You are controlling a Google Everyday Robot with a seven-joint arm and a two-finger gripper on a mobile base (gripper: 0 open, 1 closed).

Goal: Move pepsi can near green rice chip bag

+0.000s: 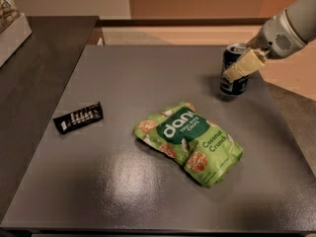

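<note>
The pepsi can (233, 84), dark blue with a silver top, is held upright just above the far right of the grey table (123, 181). My gripper (237, 67) reaches in from the upper right and is closed around the can; one cream finger (244, 64) lies across its front and the other is hidden behind it. The green rice chip bag (190, 142), lime green with white lettering, lies flat near the table's middle, a short way in front and to the left of the can.
A small black wrapped bar (79, 117) lies at the table's left side. A darker counter (34, 73) adjoins on the left with a pale box (12, 28) at its far corner. The table's right edge runs just beyond the can.
</note>
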